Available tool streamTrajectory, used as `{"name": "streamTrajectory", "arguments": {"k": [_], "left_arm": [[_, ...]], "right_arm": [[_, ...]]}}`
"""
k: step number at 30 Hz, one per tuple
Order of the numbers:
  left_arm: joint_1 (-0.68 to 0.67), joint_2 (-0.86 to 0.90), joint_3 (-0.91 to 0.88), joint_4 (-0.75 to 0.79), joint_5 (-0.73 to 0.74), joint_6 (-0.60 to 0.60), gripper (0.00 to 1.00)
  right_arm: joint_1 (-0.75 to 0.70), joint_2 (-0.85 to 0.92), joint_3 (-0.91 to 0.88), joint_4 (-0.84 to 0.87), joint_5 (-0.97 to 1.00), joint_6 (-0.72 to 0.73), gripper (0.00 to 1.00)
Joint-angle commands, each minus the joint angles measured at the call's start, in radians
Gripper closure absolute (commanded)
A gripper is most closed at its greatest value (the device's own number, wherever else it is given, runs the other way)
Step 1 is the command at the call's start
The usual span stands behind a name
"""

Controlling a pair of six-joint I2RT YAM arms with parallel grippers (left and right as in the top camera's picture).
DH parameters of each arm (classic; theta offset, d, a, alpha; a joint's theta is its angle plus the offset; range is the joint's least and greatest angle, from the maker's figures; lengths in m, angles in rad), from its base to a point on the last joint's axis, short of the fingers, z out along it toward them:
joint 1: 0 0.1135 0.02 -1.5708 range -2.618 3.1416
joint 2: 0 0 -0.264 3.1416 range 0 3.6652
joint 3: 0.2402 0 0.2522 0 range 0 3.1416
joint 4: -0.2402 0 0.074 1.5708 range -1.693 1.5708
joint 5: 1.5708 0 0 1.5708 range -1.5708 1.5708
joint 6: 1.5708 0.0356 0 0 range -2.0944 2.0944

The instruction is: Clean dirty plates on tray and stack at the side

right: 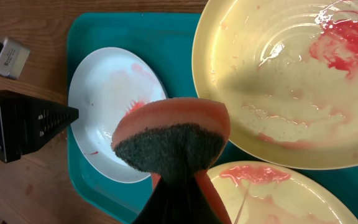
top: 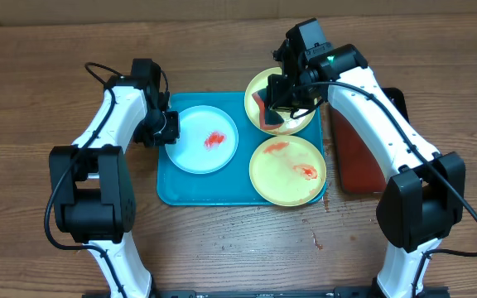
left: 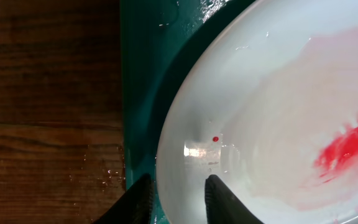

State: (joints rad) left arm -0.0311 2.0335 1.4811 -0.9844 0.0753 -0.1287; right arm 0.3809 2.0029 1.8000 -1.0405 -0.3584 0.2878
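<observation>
Closest to its wrist camera, the left gripper (left: 176, 190) sits astride the rim of the white plate (left: 260, 93). One of its fingers (left: 219, 199) lies inside the dish and the other outside it, over the tray (left: 138, 74). A gap shows between them, so I cannot tell whether they clamp the rim. Beyond the inner finger a red sauce smear (left: 353, 146) streaks the wet, glossy plate; to the outer side lies the wooden surface (left: 42, 93). The plate looks stiff, light and slick with water, so it would likely slide out of a shallow pinch. The rim is the place to hold it, taken deep and square. The right gripper (right: 178, 196) is pinched on a sponge (right: 169, 134), its scouring pad facing the camera. Just past the sponge lies one yellow plate (right: 278, 81), thinly smeared red. A second yellow plate (right: 278, 193) lies beside the gripper, also dirty. All three rest on the tray, none stacked yet.
</observation>
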Motion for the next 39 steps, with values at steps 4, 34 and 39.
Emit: {"name": "streamTrajectory", "arguments": {"k": [4,34,39], "left_arm": [[-0.015,0.021,0.019,0.005,0.023,-0.03,0.71],[-0.016,0.026,-0.047,0.047,-0.045,-0.078,0.77],[-0.016,0.026,-0.059,0.051,-0.046,-0.077,0.78]], "right_arm": [[-0.003,0.003,0.019,0.003,0.003,-0.003,0.97],[-0.003,0.003,0.019,-0.008,0.025,-0.003,0.96],[-0.003,0.003,0.019,-0.006,0.026,-0.003,0.96]]}}
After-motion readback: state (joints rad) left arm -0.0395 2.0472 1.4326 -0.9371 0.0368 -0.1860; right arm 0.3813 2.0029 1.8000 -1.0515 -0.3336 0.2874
